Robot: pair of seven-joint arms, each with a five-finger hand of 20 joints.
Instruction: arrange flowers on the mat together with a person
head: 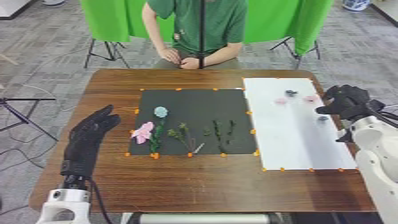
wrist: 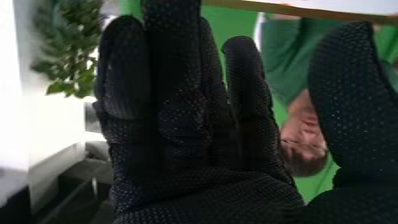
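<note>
In the head view my right hand (head: pixel 348 102) is over the right edge of the white mat (head: pixel 293 140), its fingers relaxed and holding nothing. The right wrist view has the same hand (wrist: pixel 195 135) with straight fingers and the thumb apart. My left hand (head: pixel 89 132) hovers open left of the black mat (head: pixel 178 100). On the black mat are a pale blue flower (head: pixel 161 111), a pink flower (head: pixel 143 132), green stems (head: pixel 185 134) and darker stems (head: pixel 218 131). The white mat carries pale pink blossoms (head: pixel 281 101) and a small dark one (head: pixel 291 93).
Orange markers (head: pixel 253 131) line both mats on the brown table (head: pixel 195 185). Across the table a person's hands (head: pixel 189 63) rest near its far edge, off the flowers. A small grey piece (head: pixel 322 118) lies on the white mat near my right hand.
</note>
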